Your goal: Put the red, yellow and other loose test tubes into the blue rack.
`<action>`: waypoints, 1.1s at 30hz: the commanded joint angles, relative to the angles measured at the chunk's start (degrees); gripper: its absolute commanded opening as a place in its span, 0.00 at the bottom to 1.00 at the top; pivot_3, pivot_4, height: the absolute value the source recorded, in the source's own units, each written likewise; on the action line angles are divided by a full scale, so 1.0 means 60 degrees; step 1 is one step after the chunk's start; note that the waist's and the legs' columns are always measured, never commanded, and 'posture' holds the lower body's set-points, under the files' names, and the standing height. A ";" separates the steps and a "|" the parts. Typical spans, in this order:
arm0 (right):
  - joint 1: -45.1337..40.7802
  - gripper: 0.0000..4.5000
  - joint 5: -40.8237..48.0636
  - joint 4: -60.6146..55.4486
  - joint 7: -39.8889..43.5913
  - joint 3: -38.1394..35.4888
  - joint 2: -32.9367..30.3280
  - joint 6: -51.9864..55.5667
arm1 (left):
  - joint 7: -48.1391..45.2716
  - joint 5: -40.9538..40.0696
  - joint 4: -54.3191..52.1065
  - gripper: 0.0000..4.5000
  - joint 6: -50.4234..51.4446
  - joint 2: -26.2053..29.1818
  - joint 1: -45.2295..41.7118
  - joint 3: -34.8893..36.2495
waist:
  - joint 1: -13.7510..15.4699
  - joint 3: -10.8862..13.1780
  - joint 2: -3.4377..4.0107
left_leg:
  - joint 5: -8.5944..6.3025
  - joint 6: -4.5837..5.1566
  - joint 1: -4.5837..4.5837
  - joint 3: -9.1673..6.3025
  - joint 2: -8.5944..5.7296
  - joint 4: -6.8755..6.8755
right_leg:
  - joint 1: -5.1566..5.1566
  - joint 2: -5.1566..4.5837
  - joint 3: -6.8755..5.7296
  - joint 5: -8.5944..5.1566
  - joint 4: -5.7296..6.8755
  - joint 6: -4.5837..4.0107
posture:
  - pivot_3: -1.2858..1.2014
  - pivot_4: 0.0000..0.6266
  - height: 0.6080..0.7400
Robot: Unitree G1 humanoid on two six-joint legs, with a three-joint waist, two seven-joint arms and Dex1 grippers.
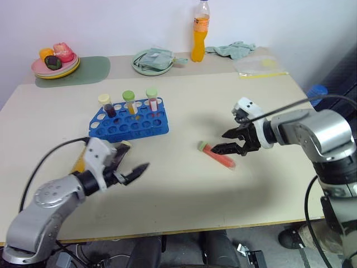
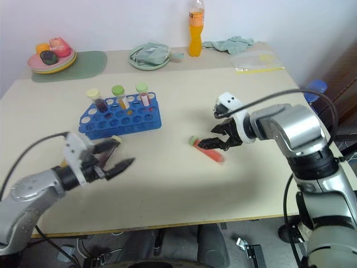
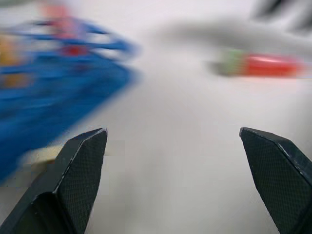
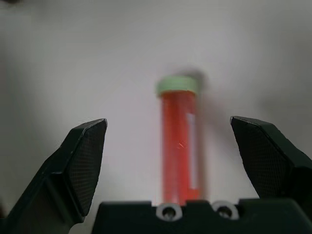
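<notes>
One blue rack on the pale table, toward the robot's left, with three capped tubes standing upright along its far row: a dark maroon tube with a cream cap, a yellow-orange tube with a green cap, and a third tube with a pale green cap and reddish contents. One loose red-orange tube with a pale green cap, lying flat on the table well to the right of the rack, cap end pointing toward the rack. Two grippers in sight. Right gripper hovering right over the lying tube, fingers spread wide with nothing between them; seen from the right wrist, the tube lying lengthwise in the middle of the gap, clear of both fingers. Left gripper above the middle of the table, just in front of the rack, fingers likewise spread and empty, pointing across toward the lying tube; from the left wrist, rack off to one side and tube further ahead, both blurred. At the far edge of the table: one orange soda bottle standing upright, one green round plate holding a folded packet, one crumpled pale green cloth, one clear bag, and one stack of plates carrying toy food on a green mat.
</notes>
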 commanded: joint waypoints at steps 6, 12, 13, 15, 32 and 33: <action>-0.1118 1.00 -0.0020 0.1046 -0.0480 0.1505 0.0477 0.1102 | -0.0752 0.0317 -0.0425 0.99 -0.0492 0.0300 0.0346 -0.0813 | -0.0004 0.0004 0.0006 | -0.0001 0.0001 -0.0008 -0.0001 -0.0002 0.0000 | -0.0008 -0.0001 0.0000 0.0007 -0.0004 0.0012 | 0.52 0.24 1.00; -0.1572 0.94 -0.0036 0.1870 -0.0565 0.2113 0.0841 0.1291 | -0.0717 0.0702 -0.0409 1.00 -0.0839 0.0227 0.0640 -0.1010 | -0.0022 0.0005 0.0009 | -0.0002 0.0003 -0.0008 0.0000 -0.0001 -0.0004 | -0.0015 0.0003 -0.0001 0.0013 -0.0002 0.0023 | 0.52 0.24 1.00; -0.1615 0.87 -0.0062 0.2003 -0.0594 0.2188 0.0892 0.1300 | -0.0660 0.0692 -0.0406 1.00 -0.0862 0.0161 0.0648 -0.0999 | -0.0012 0.0005 0.0009 | -0.0002 0.0004 -0.0008 0.0000 -0.0002 -0.0002 | -0.0013 0.0002 -0.0001 0.0013 -0.0002 0.0023 | 0.52 0.24 1.00; -0.1674 0.69 -0.0137 0.2182 -0.0638 0.2365 0.0950 0.1210 | -0.0559 0.0686 -0.0415 1.00 -0.0885 0.0051 0.0664 -0.0991 | 0.0004 0.0005 0.0008 | -0.0002 0.0003 -0.0010 -0.0001 -0.0004 0.0001 | -0.0011 0.0001 -0.0001 0.0014 -0.0003 0.0024 | 0.52 0.24 1.00; 0.1245 0.16 -0.0991 -0.0158 -0.0538 -0.0174 0.1952 -0.8509 | 0.0143 0.0602 0.0047 1.00 -0.1146 -0.0671 0.1182 0.0257 | -0.0028 0.0005 0.0008 | -0.0005 0.0010 -0.0012 0.0000 -0.0004 0.0001 | -0.0004 0.0006 -0.0012 0.0018 -0.0012 0.0034 | 0.52 0.24 1.00; 0.1490 0.16 -0.1007 0.0086 -0.1029 -0.0429 0.2650 -0.9100 | 0.0316 0.0507 0.0207 1.00 -0.1190 -0.0844 0.1180 0.0634 | -0.0067 0.0005 0.0007 | -0.0005 0.0010 -0.0012 0.0001 -0.0002 0.0003 | -0.0006 0.0009 -0.0011 0.0018 -0.0009 0.0034 | 0.52 0.24 1.00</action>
